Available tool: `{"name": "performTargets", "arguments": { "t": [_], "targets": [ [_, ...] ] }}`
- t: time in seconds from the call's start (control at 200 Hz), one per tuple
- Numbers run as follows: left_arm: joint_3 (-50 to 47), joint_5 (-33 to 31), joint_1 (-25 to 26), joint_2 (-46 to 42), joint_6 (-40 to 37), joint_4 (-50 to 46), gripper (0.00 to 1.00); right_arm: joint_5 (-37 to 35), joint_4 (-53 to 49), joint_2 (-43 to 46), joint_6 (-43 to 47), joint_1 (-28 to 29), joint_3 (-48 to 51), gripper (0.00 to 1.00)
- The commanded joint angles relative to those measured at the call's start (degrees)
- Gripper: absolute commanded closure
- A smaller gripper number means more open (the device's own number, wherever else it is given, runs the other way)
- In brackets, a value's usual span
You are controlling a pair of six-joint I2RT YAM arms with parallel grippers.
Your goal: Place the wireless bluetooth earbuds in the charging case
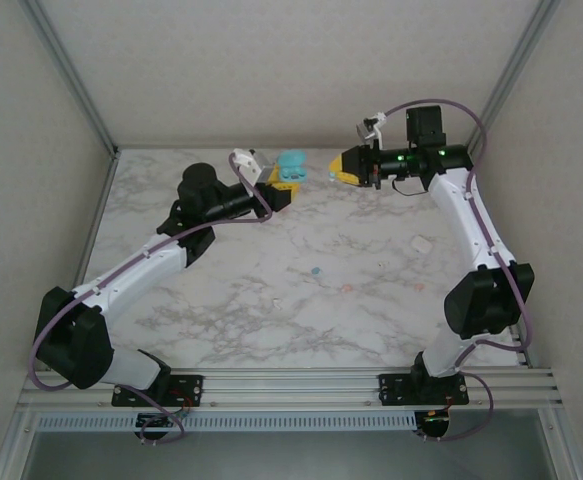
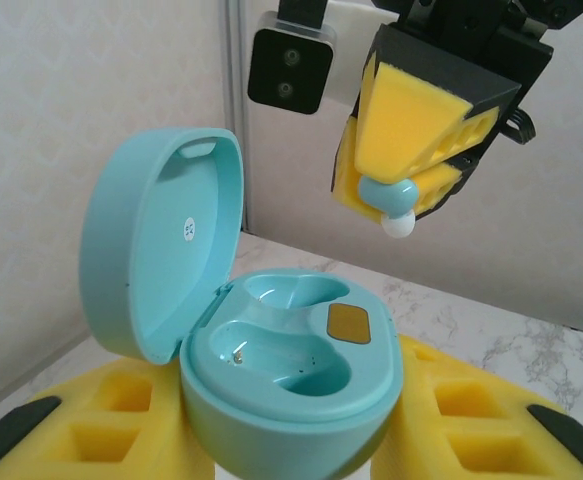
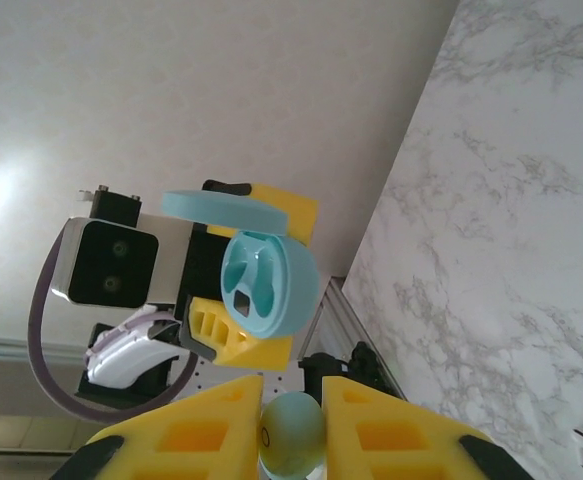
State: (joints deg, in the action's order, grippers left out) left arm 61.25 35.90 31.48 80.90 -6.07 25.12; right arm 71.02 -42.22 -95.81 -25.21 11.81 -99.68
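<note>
R fingers (image 2: 411, 110) pinch earbud (image 2: 389, 203), grip prob. shallow; L fingers (image 2: 121, 410) clamp open case (image 2: 291, 370) ahead. Risk: earbud twists, misses, drops to tabletop (image 1: 371, 260).

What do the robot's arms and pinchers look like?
The left arm and right arm are white tubes with chunky black joints, each trailing a purple cable. The left gripper and right gripper have yellow foam pads with square holes. A green light glows on the right arm.
</note>
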Motion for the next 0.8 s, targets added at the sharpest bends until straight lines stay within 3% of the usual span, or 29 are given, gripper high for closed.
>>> {"name": "performTargets", "arguments": {
  "t": [0.0, 0.476, 0.796],
  "targets": [
    [0.12, 2.11, 0.85, 0.17, -1.73, 2.80, 0.75, -1.91, 2.25, 2.87, -0.19, 1.73, -1.07, 0.80],
    [1.32, 3.44, 2.27, 1.36, -1.05, 3.46, 0.76, -7.75, 10.49, 5.90, -0.91, 6.08, 2.03, 0.80],
    [1.68, 3.52, 2.35, 1.58, 0.18, 3.96, 0.76, -10.32, 8.48, 4.77, 0.82, 7.61, 1.16, 0.80]
  ]
}}
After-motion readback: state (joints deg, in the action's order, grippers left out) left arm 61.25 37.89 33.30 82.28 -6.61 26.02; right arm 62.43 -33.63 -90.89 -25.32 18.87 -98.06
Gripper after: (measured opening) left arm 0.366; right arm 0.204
